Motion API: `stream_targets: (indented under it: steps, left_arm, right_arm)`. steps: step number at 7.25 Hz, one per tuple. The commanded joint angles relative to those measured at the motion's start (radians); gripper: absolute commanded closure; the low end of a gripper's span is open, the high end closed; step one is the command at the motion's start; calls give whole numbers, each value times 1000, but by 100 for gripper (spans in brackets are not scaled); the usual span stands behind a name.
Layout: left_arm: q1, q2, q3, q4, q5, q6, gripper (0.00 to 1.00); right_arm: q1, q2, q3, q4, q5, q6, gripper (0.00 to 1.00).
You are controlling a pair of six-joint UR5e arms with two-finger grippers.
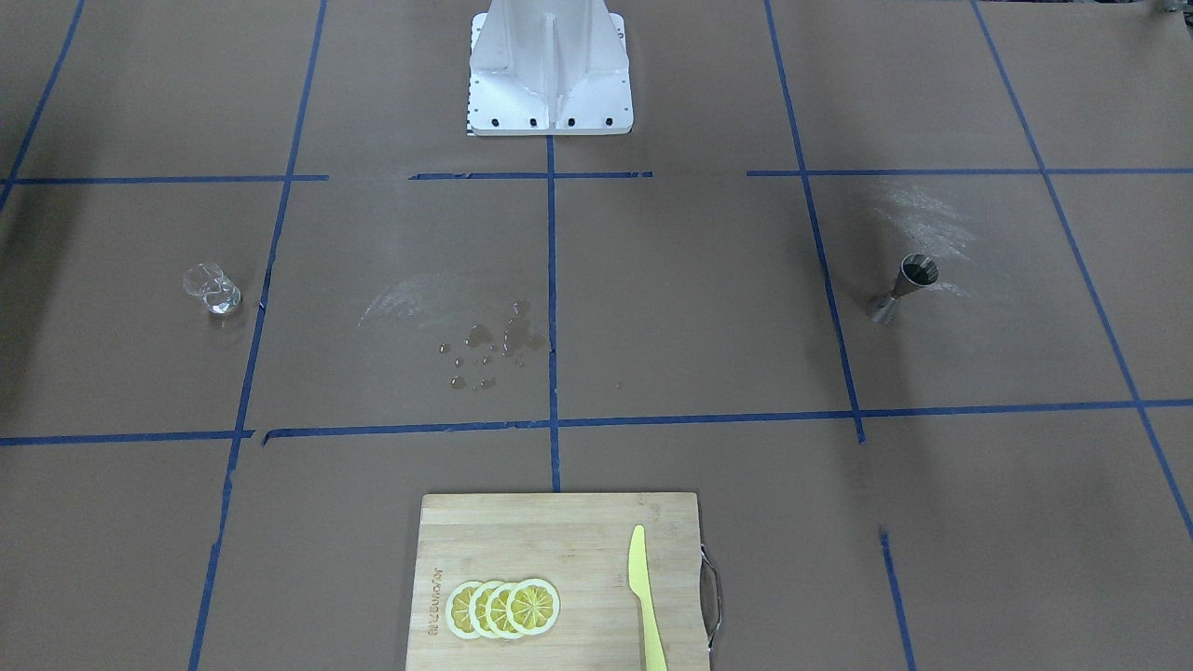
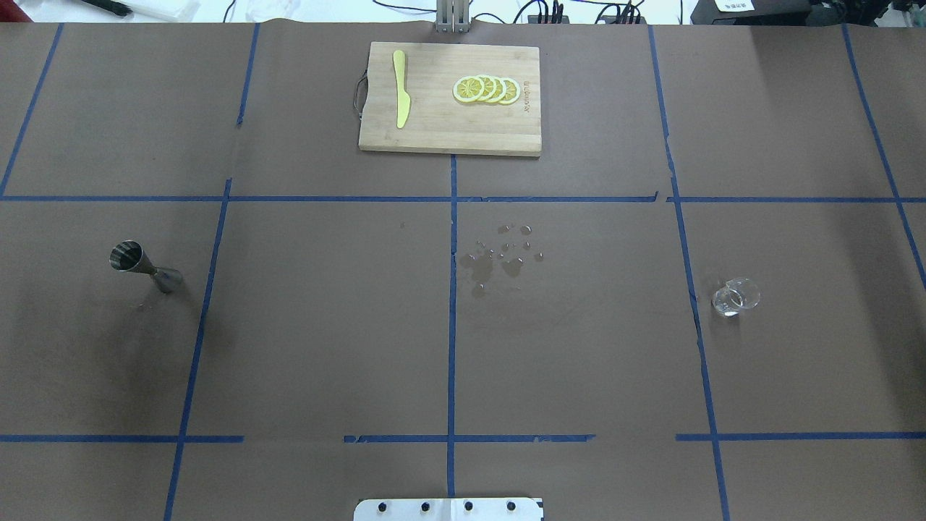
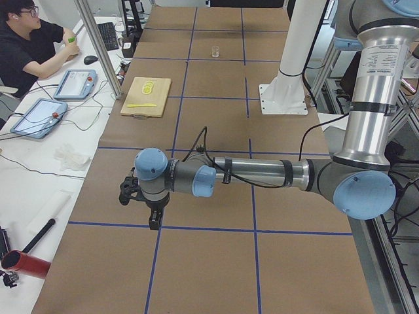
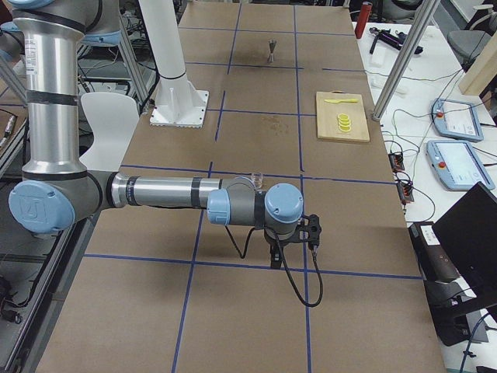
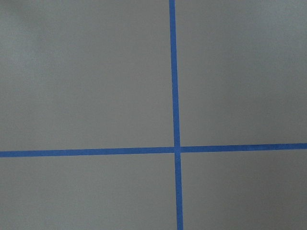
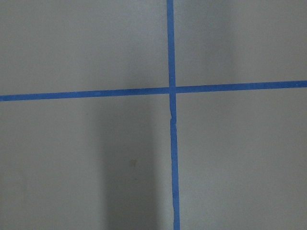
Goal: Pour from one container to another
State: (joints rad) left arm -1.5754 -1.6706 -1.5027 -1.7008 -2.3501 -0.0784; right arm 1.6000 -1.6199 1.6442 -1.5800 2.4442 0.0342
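Note:
The small clear glass cup [image 2: 734, 297] stands upright on the robot's right side of the table, also visible in the front view as the cup [image 1: 212, 291]. On the robot's left side stands the silver hourglass jigger [image 2: 145, 266], seen in the front view as the jigger [image 1: 902, 288]. Neither gripper appears in the overhead or front view. The left gripper [image 3: 155, 221] points down at the table's left end, and the right gripper [image 4: 276, 256] points down at the right end. I cannot tell whether either is open or shut. Both wrist views show only brown paper and blue tape.
A wooden cutting board [image 2: 434, 134] at the far middle carries lemon slices [image 2: 486, 89] and a yellow knife [image 2: 401, 98]. Spilled droplets [image 2: 499, 257] wet the paper near the centre. The robot's white base [image 1: 550, 102] stands at the near edge. An operator [image 3: 29, 46] sits beside the table.

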Motion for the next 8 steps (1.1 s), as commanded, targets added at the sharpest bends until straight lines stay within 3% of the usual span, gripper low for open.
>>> stream_targets:
  steps: [1,8]
  left_arm:
    - [0,2,-1,-3,0,0,0]
    - [0,3,1,-7,0,8,0]
  right_arm:
    - [1,0,0,0,-1,0,0]
    - [18,9,0,55,-47,1,0]
